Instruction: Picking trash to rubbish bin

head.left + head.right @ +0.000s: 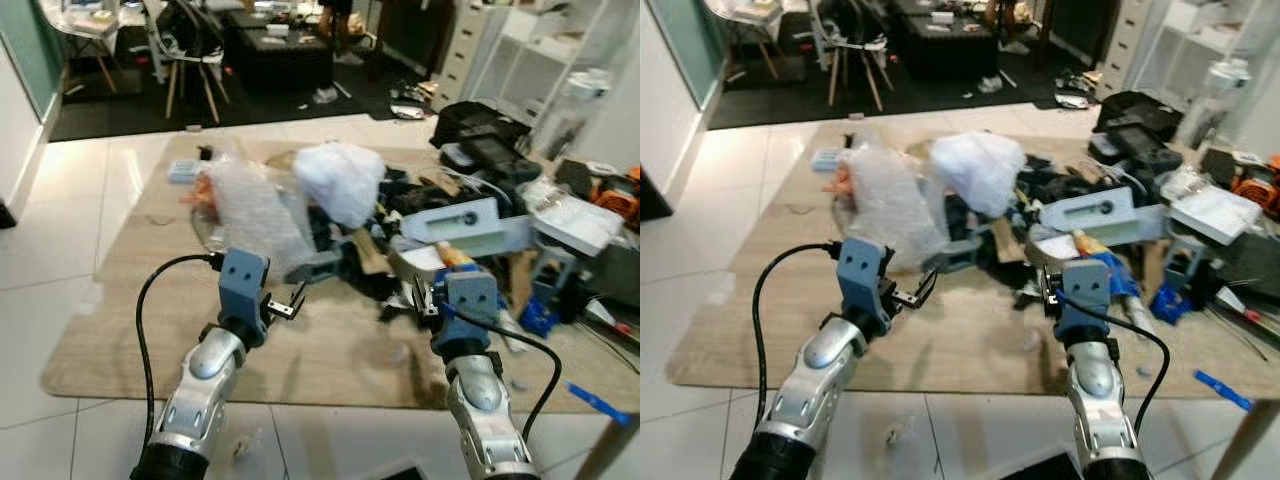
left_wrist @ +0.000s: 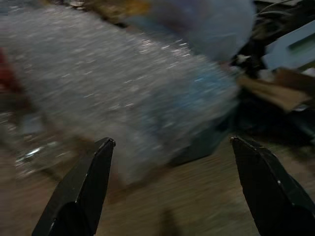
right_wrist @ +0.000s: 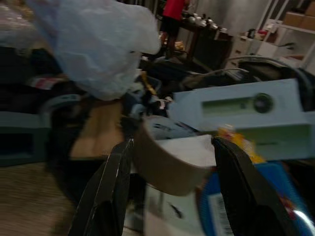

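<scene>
Reaching step, nothing held — both grippers spread wide over the table (image 1: 120, 330). The left gripper (image 2: 172, 147) faces the bubble wrap (image 2: 123, 93); the right gripper (image 3: 170, 147) faces a tape roll (image 3: 167, 162). Next, I judge: advance, then close.

Bright room, soft blur, wrist views dim
</scene>
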`<state>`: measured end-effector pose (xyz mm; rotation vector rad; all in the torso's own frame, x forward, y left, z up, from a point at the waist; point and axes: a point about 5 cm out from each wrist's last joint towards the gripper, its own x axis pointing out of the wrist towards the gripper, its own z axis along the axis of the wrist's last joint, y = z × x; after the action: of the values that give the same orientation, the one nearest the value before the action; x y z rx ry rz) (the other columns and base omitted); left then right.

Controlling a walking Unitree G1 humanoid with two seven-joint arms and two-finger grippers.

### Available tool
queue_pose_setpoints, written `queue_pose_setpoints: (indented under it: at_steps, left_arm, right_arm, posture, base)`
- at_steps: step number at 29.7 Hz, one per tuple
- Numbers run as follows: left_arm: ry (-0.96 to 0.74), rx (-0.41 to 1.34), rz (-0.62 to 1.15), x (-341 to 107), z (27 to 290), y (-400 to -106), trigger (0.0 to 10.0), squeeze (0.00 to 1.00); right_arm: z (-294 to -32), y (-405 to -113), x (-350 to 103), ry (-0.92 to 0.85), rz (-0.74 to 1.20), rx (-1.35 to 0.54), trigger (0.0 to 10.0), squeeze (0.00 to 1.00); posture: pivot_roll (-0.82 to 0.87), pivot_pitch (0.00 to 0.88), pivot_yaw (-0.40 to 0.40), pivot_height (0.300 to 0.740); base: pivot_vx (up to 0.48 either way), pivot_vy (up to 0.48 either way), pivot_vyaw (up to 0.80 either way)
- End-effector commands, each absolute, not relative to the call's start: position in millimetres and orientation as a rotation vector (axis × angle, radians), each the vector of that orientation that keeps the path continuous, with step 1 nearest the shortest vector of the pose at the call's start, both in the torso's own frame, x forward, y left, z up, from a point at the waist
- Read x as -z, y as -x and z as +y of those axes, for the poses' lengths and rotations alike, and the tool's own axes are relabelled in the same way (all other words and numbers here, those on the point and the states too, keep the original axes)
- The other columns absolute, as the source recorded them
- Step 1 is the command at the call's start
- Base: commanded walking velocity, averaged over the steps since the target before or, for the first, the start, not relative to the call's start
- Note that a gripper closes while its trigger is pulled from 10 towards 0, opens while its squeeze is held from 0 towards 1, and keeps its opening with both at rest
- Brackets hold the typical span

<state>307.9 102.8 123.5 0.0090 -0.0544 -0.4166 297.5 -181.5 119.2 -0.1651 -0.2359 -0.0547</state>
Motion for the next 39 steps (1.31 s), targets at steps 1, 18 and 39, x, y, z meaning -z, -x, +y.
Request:
queue_pose_setpoints:
  at_steps: [1,18,39]
  left_arm:
    - [-0.017,0.442,-0.059,-123,98,-306,10.0,0.00]
    - [-0.049,0.638,-0.131,-136,94,-301,10.0,0.00]
    - [-0.198,0.840,-0.158,-163,83,-304,10.0,0.00]
  right_arm:
    - [-187,-296,-120,0.179,-0.236,0.074,10.0,0.00]
    - [-199,-306,-132,0.358,-0.212,0.043,10.0,1.00]
    - [-234,-360,-161,0.098,-0.111,-0.190,10.0,0.00]
  posture:
    - [-0.10,0.048,-0.026,0.740]
    - [-0.11,0.030,-0.030,0.740]
    - [-0.06,0.111,0.007,0.740]
  base:
    - [0.000,0.000,0.00]
    - [0.000,0.000,0.00]
    - [0.000,0.000,0.00]
